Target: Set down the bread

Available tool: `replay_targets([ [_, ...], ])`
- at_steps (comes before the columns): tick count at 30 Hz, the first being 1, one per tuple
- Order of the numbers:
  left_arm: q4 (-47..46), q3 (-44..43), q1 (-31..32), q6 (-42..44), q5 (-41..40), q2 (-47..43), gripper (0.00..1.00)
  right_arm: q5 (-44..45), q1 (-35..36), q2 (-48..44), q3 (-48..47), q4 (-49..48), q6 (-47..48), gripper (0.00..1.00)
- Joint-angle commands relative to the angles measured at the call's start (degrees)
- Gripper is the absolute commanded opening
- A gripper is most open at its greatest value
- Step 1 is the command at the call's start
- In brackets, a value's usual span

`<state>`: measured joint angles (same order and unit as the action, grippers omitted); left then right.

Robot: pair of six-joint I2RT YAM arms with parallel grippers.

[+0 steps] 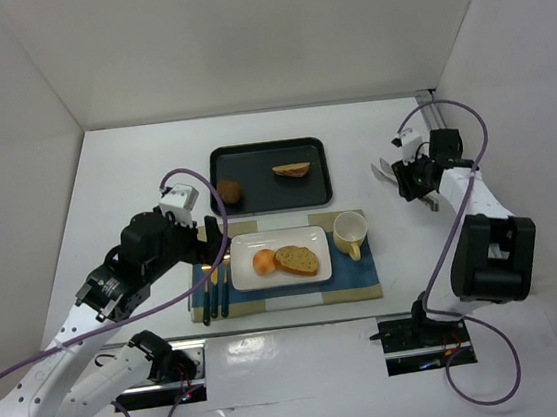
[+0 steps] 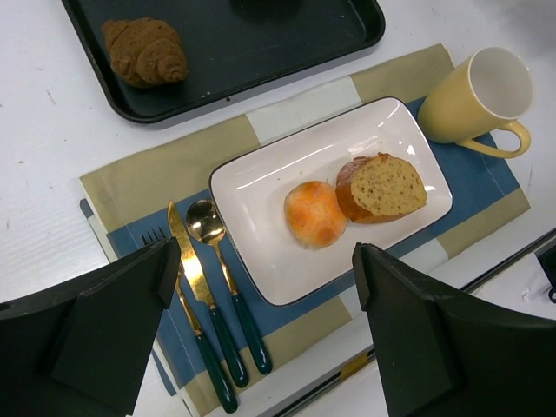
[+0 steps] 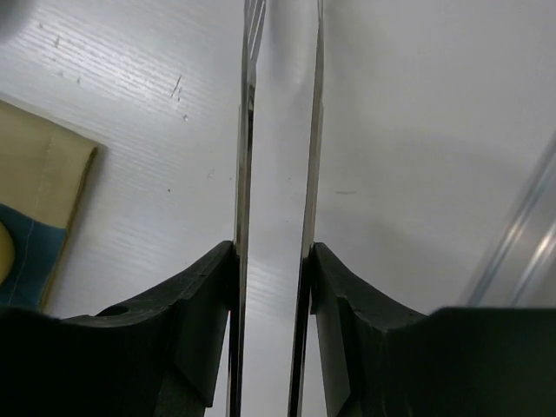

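A bread slice and a round bun lie on the white plate. Another bread slice and a brown roll lie on the black tray. My left gripper hangs open over the left end of the mat with nothing between its fingers. My right gripper is off to the right of the mat, shut on metal tongs whose tips hold nothing.
A striped placemat carries the plate, a yellow mug at its right end, and a knife, spoon and fork at its left. White walls enclose the table on three sides.
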<state>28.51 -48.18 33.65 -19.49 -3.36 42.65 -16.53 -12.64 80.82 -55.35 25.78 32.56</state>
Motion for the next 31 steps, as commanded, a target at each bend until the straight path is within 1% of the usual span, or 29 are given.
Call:
replay_targets([
  [1,-1.53,0.37,-0.16,0.94,1.24,-0.2,1.0,-1.66,0.08,3.46,0.33,-6.53,-1.79,0.48],
  [3,-1.53,0.37,-0.16,0.94,1.25,-0.2,1.0,0.88,0.08,7.05,0.33,-6.53,-2.32,0.51],
  [6,-1.53,0.37,-0.16,0.94,1.77,-0.2,1.0,2.55,0.08,9.27,1.56,-6.0,-2.85,0.69],
  [8,-1.53,0.37,-0.16,0.94,2.3,-0.2,1.0,2.56,-0.63,9.27,2.27,-6.0,-2.15,0.71],
  [9,-1.53,0.37,-0.16,0.94,2.3,-0.2,1.0,1.78,-1.41,9.27,2.27,-5.31,-1.54,0.77],
  [12,-1.53,0.37,-0.16,0.94,2.82,0.32,1.0,-1.38,-4.13,6.3,2.79,-3.2,0.04,0.8],
  [13,-1.53,0.37,-0.16,0.94,2.83,0.32,1.0,-2.35,-4.75,5.33,2.79,-2.32,0.57,0.9],
  [16,-2.05,0.37,-0.16,1.47,3.44,0.32,1.0,-5.34,-7.13,0.5,2.79,1.46,3.29,0.92],
  [17,-2.06,0.37,-0.16,1.47,3.44,0.32,1.0,-6.05,-7.13,-0.82,2.1,2.68,4.0,1.0],
  [18,-2.06,0.37,-0.16,1.47,3.44,0.85,1.0,-7.79,-8.09,-3.53,2.09,4.18,4.53,1.0],
  [20,-2.06,0.37,-0.16,1.47,4.06,0.85,1.0,-7.81,-8.8,-5.14,1.39,5.5,5.23,1.0],
  [23,-2.06,0.37,-0.16,1.47,4.84,1.9,1.0,-12.19,-9.77,-7.77,-1.94,10.16,5.85,1.0],
  [25,-2.76,0.89,-0.16,1.47,5.72,2.43,1.0,-15.7,-9.77,-11.01,-4.05,11.83,3.93,1.0],
  [26,-3.37,0.9,-0.16,2.08,7.03,3.65,1.0,-17.29,-9.77,-12.6,-5.45,11.84,2.35,1.0],
  [27,-3.38,0.9,-0.16,2.08,7.92,4.62,1.0,-19.3,-9.77,-14.44,-5.47,10.27,-1.84,1.0],
  [28,-3.38,0.9,-0.16,2.69,8.8,5.85,1.0,-20.28,-9.25,-18.29,-4.6,6.6,-4.23,1.0],
  [30,-3.38,0.9,-0.16,3.31,11.61,9.35,1.0,-21.08,-7.32,-21.3,-3.28,4.55,-9.41,1.0],
  [31,-3.9,0.9,-0.16,3.31,12.49,10.6,1.0,-21.08,-6.0,-23.05,-3.27,4.02,-10.57,1.0],
])
